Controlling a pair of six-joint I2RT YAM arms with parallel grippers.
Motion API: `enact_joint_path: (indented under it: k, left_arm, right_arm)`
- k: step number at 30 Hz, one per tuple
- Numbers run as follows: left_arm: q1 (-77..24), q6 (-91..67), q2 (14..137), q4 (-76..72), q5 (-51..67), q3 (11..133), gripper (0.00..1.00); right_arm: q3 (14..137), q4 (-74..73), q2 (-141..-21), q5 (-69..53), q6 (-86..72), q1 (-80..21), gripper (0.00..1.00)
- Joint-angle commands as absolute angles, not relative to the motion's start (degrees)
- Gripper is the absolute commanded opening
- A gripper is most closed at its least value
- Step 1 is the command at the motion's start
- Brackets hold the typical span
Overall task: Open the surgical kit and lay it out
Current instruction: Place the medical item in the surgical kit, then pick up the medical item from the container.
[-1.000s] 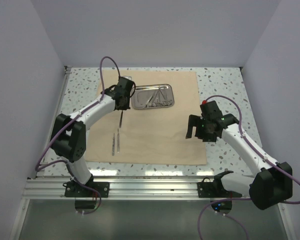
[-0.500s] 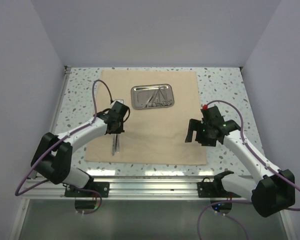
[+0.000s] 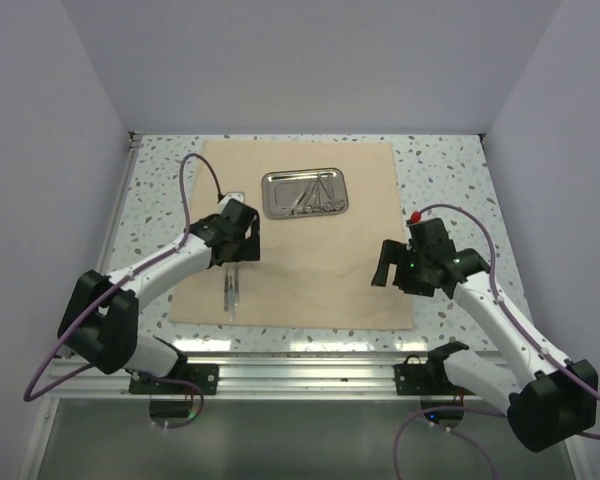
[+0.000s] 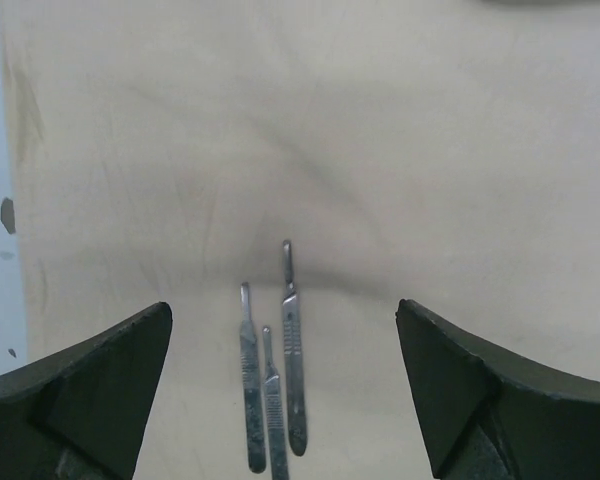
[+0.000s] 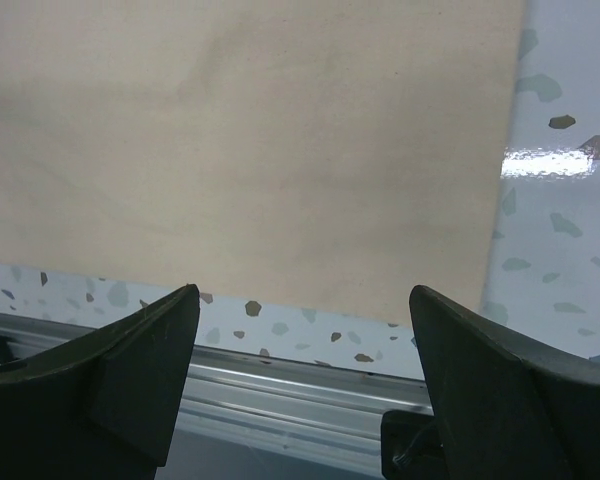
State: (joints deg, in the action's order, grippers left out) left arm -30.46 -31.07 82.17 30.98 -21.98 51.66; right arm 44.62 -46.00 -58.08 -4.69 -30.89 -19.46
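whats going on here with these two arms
A surgical kit is being laid out. The cloth lies flat with the tray on its far part, other instruments inside. The left gripper hovers open over three thin instruments lying side by side on the cloth. The right gripper is open and empty over the cloth's near right corner.

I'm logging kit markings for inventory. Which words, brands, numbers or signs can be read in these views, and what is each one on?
No text can be read in any view.
The steel tray and the cloth wrap show no marking.
The silver instruments have ridged handles; any engraving there is too small to tell.
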Motion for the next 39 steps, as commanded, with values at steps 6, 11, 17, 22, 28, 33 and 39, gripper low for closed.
enact_joint_path:
  k: [6, 11, 17, 22, 28, 33, 39]
  left_arm:
    - [-30.6, -21.6, 90.8, 23.8, -23.3, 71.1, 0.97]
    - [-30.6, -19.4, 105.3, 27.9, -21.4, 90.0, 0.82]
    - [-30.7, -17.3, 119.0, 28.8, -20.2, 103.2, 0.54]
    - [-30.7, -16.2, 122.7, 28.5, -18.2, 103.9, 0.36]
    - [-30.7, -14.2, 120.9, 23.0, -12.2, 97.4, 0.44]
    - [-30.7, -13.0, 121.9, 22.3, -10.8, 96.7, 0.52]
    - [-30.7, -12.8, 123.1, 21.7, -10.4, 96.2, 0.51]
  right_arm:
    - [44.5, -47.9, -54.7, -4.8, -32.8, -19.2, 0.89]
    - [44.8, -49.9, -52.8, -4.0, -34.1, -19.2, 0.89]
    - [45.1, -53.3, -50.5, -2.3, -35.3, -19.3, 0.89]
    - [45.1, -54.9, -49.9, -0.7, -35.7, -19.2, 0.89]
    - [45.0, -54.1, -51.3, -0.3, -36.2, -19.3, 0.89]
    - [45.3, -52.8, -53.3, -0.2, -36.5, -19.3, 0.89]
    - [46.0, -52.1, -55.5, -0.1, -36.0, -19.2, 0.89]
